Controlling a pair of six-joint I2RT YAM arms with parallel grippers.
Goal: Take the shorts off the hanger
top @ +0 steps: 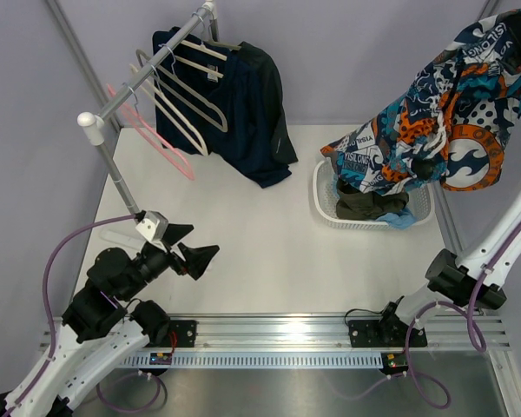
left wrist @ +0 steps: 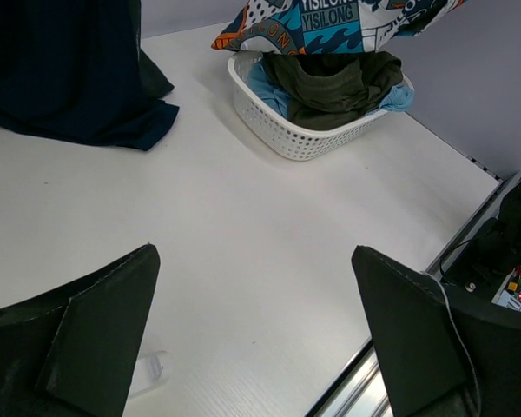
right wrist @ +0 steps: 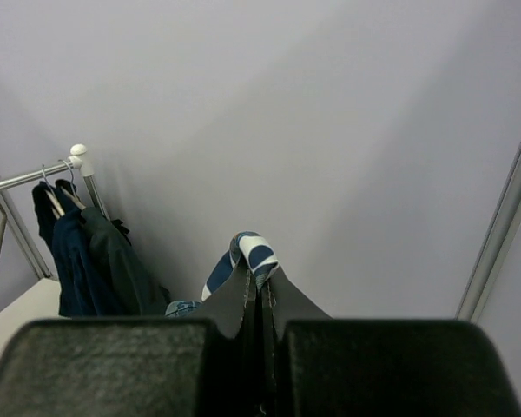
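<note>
Shorts (top: pixel 451 130) hang high over the white basket (top: pixel 319 195), right gripper (right wrist: pixel 259 282) clamped tight on the fabric. We see the left gripper (top: pixel 205 240) low over the table (top: pixel 269 261), jaws wide apart.

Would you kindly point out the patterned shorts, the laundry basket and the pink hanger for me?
Shorts (top: pixel 451 130): top external view, middle of the fabric.
Basket (left wrist: pixel 282 139): left wrist view, front wall.
Pink hanger (top: pixel 184 170): top external view, lower end.

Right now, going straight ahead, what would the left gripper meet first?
Likely the hanging shorts, or the back wall beyond; the left gripper is open, nothing between its fingers. Depth is unclear.
</note>
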